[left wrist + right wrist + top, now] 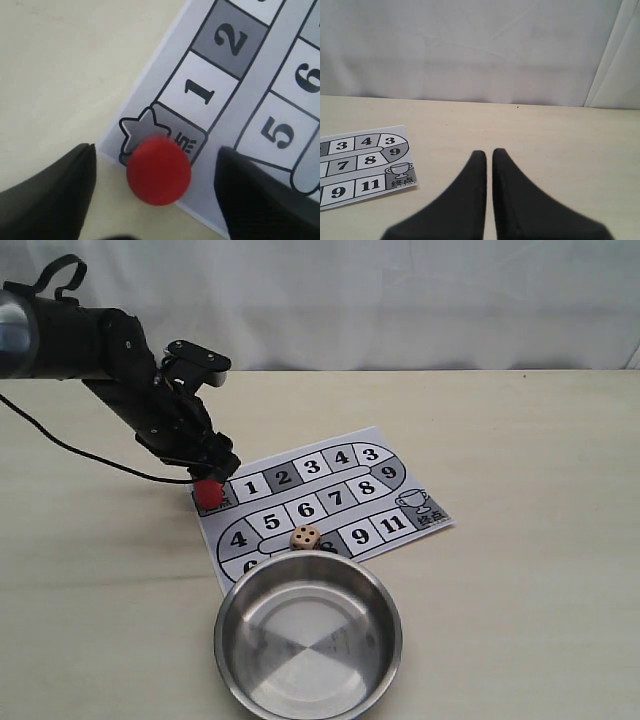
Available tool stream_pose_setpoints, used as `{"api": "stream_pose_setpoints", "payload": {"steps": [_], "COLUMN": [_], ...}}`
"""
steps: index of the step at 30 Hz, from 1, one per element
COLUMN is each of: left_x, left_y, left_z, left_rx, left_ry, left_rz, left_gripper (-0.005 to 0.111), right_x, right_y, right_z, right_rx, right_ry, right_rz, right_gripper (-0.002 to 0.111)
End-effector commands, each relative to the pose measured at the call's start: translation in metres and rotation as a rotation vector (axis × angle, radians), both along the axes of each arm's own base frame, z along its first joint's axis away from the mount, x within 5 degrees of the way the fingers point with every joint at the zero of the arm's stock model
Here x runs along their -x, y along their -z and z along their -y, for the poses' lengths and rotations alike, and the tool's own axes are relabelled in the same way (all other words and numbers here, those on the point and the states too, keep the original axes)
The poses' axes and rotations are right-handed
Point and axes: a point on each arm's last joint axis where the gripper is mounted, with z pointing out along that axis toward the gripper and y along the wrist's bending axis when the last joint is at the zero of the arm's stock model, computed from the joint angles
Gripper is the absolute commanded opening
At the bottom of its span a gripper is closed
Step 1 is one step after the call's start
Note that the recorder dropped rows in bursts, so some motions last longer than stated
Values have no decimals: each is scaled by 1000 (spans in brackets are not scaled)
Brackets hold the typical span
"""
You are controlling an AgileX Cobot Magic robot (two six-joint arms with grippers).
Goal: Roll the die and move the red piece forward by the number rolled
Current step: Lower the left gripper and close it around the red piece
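Note:
The red piece (208,491) (158,171) stands upright on the star start square at the board's left end. My left gripper (205,468) (155,187) hovers right over it, open, its dark fingers (60,192) on either side of the piece with gaps showing. The die (306,537) rests on the board (330,502) just beyond the bowl's rim, a face with four pips up. My right gripper (489,156) is shut on nothing and hangs above bare table, out of the exterior view.
A steel bowl (308,634) sits at the table's front, covering the board's near edge. The printed board (362,165) carries numbered squares and a trophy end square. A black cable (70,448) trails from the left arm across the table.

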Motion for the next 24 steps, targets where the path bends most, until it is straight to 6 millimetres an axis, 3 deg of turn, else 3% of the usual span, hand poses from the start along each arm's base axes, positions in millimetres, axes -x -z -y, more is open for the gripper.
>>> {"api": "stream_pose_setpoints", "payload": {"steps": [1, 7, 13, 24], "left_x": [-4, -5, -6, -7], "left_y": [6, 27, 28, 27], "left_z": [0, 0, 0, 0], "left_rx": [9, -9, -8, -7], "left_ry": [-19, -18, -19, -16], "left_rz": [16, -29, -24, -5], "left_gripper": [64, 63, 61, 8], "right_x": [0, 0, 0, 0], "right_y": [1, 1, 1, 1], "right_z": [0, 0, 0, 0], "right_rx": [2, 2, 2, 5], "right_ry": [-2, -2, -2, -2], "right_rz": [2, 2, 2, 2], "right_gripper": [4, 4, 4, 4]}}
